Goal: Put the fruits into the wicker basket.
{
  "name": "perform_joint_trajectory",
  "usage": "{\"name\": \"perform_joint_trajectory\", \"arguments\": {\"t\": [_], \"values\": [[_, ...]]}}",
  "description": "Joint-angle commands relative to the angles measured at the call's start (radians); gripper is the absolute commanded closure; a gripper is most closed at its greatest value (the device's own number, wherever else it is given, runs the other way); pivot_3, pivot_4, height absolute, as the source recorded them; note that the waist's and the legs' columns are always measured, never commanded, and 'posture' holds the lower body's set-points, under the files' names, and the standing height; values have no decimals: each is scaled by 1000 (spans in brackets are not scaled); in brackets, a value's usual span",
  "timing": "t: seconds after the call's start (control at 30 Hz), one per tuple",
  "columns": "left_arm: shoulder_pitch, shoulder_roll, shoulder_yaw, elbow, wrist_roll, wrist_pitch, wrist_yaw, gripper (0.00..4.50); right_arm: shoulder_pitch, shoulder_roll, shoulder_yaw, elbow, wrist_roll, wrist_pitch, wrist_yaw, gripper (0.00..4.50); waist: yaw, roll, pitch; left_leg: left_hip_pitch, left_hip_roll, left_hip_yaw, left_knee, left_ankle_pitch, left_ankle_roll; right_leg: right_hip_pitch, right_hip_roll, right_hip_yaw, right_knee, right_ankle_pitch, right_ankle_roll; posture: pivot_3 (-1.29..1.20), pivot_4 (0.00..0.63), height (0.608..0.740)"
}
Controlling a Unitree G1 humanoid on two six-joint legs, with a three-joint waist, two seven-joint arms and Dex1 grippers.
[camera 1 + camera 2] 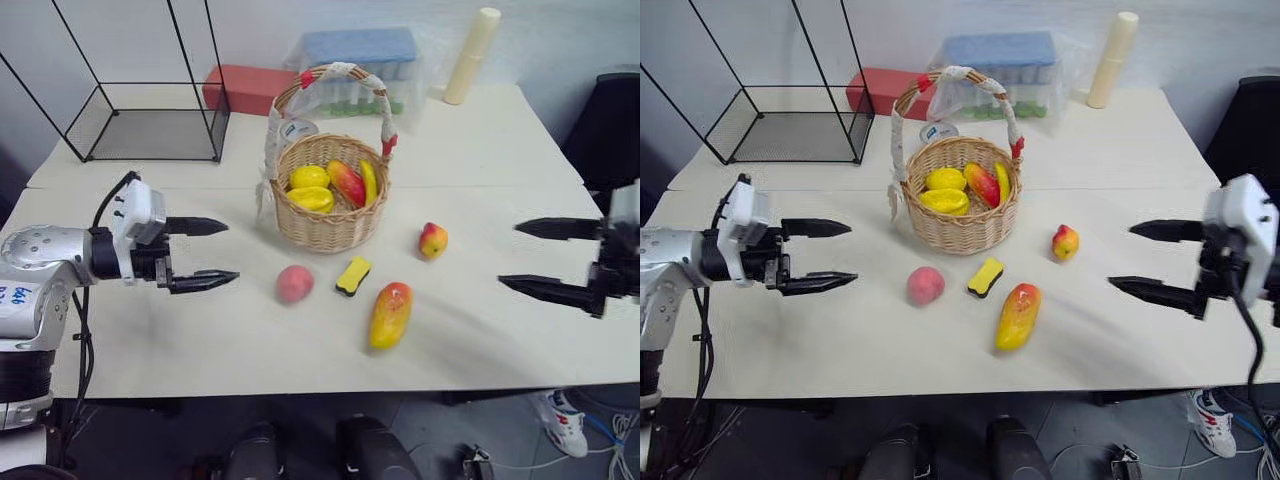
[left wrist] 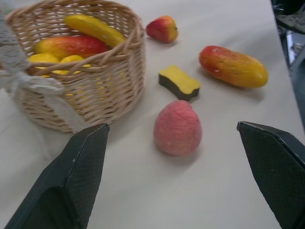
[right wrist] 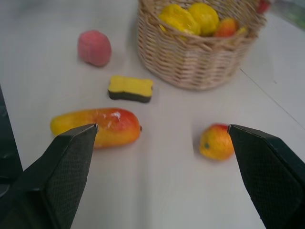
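Observation:
The wicker basket (image 1: 332, 205) stands mid-table with lemons (image 1: 311, 187), a red-yellow fruit and a banana (image 1: 369, 181) inside. On the table in front lie a pink peach (image 1: 294, 283), a long yellow-orange mango (image 1: 390, 313) and a small apple (image 1: 433, 240). My left gripper (image 1: 210, 254) hovers open to the left of the peach, pointing at it, with nothing between its fingers. At the right edge my right gripper (image 1: 535, 258) hangs open and empty, pointing toward the apple and mango.
A flat yellow block (image 1: 352, 275) with a dark underside lies between peach and mango. A black wire cage (image 1: 150, 110) stands at the back left. A red box (image 1: 245, 88), a plastic bag of items (image 1: 365, 65) and a cream roll (image 1: 471, 55) line the back.

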Motion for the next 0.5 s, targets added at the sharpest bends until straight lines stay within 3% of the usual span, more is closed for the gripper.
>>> {"name": "perform_joint_trajectory", "arguments": {"t": [0.03,0.13,0.2,0.33,0.5], "values": [[-16,-2,-22,-53,-8,-6,-10,0,-196,63,222,-17,-61,-37,24,510,-2,0,0,0,0,0,0,0,0,0,0,0,0,0,0,0,150,740],[-23,-5,-39,-59,1,-13,-9,0,-325,132,407,30,-177,-110,83,1471,0,0,0,-1,1,-1,1,0,0,-1,0,0,0,0,0,0,150,740],[-16,1,-43,-74,7,-22,-10,0,-457,245,584,148,-346,-232,100,2155,-7,0,0,-2,0,0,3,0,1,-1,0,0,0,0,0,0,150,740],[5,8,-30,-108,-1,-11,3,0,-593,367,754,372,-544,-462,170,2155,-19,0,0,-4,1,0,10,-2,2,-2,-1,-1,5,0,0,0,150,740],[31,5,-11,-151,-9,4,34,0,-689,441,852,633,-704,-744,233,1986,-14,0,1,-4,0,0,12,-3,4,-3,-3,-2,7,-1,-1,0,150,740]]}}
